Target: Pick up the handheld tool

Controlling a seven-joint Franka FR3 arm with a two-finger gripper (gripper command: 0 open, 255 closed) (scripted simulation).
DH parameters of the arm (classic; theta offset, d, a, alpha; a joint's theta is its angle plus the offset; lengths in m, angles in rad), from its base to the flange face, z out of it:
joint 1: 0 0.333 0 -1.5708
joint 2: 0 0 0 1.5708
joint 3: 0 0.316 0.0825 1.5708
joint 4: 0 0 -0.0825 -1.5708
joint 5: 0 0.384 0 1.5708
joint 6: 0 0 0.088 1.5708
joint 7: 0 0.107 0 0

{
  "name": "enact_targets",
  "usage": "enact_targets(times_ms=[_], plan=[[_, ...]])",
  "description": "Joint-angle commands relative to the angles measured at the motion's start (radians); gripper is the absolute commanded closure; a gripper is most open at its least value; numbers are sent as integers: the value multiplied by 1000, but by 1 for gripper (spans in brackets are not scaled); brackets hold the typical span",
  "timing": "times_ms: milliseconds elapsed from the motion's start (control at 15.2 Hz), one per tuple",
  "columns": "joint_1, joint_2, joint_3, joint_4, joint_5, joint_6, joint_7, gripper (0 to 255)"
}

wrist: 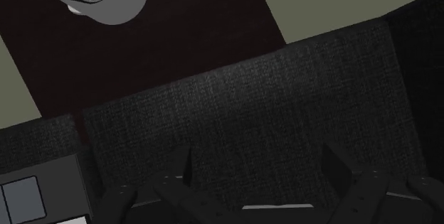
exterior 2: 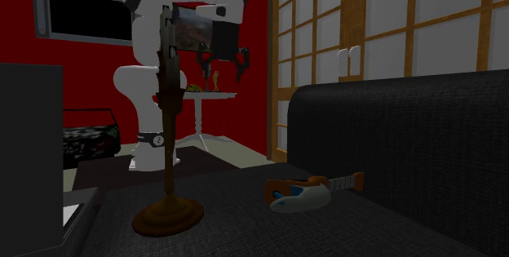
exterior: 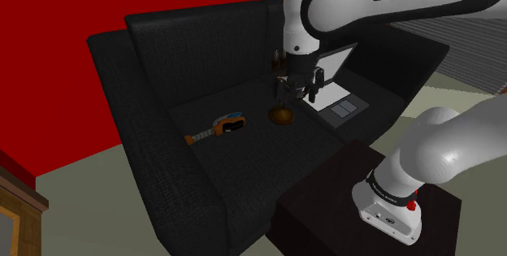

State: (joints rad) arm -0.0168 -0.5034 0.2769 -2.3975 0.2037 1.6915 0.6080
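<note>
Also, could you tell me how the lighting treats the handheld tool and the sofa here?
Shoulder view: dim; the orange-and-blue tool stands out on the black sofa, without a clear shadow. Second exterior view: pale window panels behind, sofa weave visible. Wrist view: the gripper barely separates from the dark fabric.

Handheld tool [exterior: 216, 128], orange, blue and white, lies flat on the seat of the black sofa [exterior: 150, 145], toward the view's left. Brown post [exterior: 281, 114] on a round base stands upright mid-seat, apart from the tool. Open laptop [exterior: 338, 92] sits on the seat, just to the view's right of the post. Gripper [exterior: 297, 96] hangs above the seat on the robot's side of the post, close to it; contact unclear. Dark stand [exterior: 325, 201] at lower right. Red wall [exterior: 49, 67] behind. Wooden furniture [exterior: 15, 214] at lower left.
</note>
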Motion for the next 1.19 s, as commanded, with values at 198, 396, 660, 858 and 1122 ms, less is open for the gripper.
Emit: enact_targets(times_ms=[198,396,660,858,1122], plan=[[-30,197,119,98,-10,99,281,0],[-47,331,174,175,-50,144,450,0],[-49,522,212,299,-136,181,677,0],[-31,667,211,406,-207,189,838,0],[15,851,176,568,-289,174,1023,0]])
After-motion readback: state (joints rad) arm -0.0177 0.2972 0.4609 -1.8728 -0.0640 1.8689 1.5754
